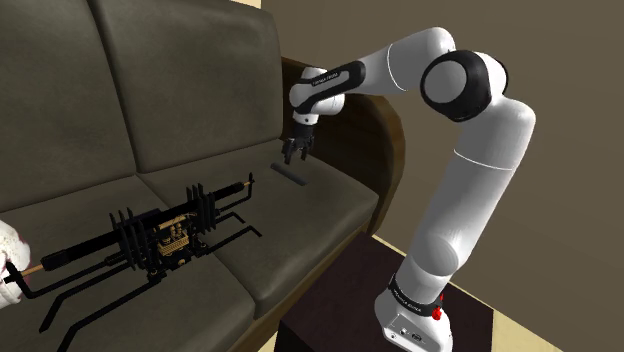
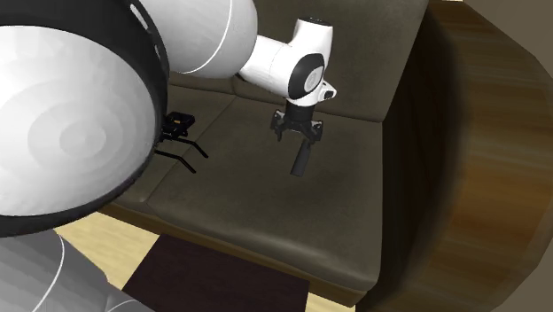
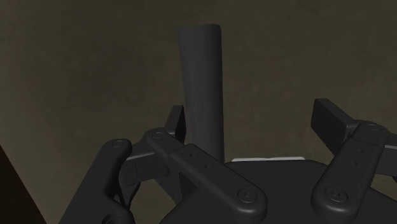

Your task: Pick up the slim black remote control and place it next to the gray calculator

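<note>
The slim dark remote (image 1: 291, 173) lies flat on the sofa's seat cushion (image 1: 300, 215), the one nearer the wooden armrest. My gripper (image 1: 296, 152) hangs just above the remote's far end, pointing down, fingers apart. In the second exterior view the gripper (image 2: 299, 135) straddles the top end of the remote (image 2: 300, 161) without touching it. In the wrist view the remote (image 3: 202, 83) runs away from the open gripper (image 3: 254, 119), closer to one finger (image 3: 175, 122) than the other. I cannot make out a gray calculator.
A black rack-like object with long rods and gold parts (image 1: 165, 235) sprawls over the other cushion. A white thing (image 1: 8, 248) pokes in at the shoulder view's left edge. The brown armrest (image 1: 385, 130) stands close behind the arm. A dark block stands under my base.
</note>
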`<state>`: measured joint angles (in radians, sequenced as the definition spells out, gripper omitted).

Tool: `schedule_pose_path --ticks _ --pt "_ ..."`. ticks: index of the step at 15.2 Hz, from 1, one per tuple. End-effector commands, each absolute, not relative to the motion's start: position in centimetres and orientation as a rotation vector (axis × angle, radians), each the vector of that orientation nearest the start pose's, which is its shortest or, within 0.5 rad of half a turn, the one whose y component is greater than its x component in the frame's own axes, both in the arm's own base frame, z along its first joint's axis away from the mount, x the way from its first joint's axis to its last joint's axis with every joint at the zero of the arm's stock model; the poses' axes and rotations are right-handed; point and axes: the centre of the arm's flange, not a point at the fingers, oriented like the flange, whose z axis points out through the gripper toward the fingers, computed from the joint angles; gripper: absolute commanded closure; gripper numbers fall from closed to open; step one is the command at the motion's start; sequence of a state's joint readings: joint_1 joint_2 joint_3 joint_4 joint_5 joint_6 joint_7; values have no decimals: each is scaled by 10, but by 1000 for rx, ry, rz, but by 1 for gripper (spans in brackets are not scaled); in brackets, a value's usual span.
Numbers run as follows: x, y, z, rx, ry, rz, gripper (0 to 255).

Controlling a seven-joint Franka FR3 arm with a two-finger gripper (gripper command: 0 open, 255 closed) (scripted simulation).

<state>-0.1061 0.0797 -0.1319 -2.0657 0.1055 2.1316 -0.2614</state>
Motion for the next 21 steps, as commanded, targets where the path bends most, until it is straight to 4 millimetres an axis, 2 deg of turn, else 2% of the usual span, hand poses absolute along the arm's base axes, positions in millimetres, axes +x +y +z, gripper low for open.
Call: schedule_pose_path --ticks 1,4,12,20,21 --pt "563 -139 378 -3063 52 2 0" --pt "587 -157 351 -3064 56 21 0" --pt "589 -156 309 -3064 57 23 0" --pt "589 -156 309 -3064 57 23 0" --pt "589 -156 309 -3064 57 23 255"
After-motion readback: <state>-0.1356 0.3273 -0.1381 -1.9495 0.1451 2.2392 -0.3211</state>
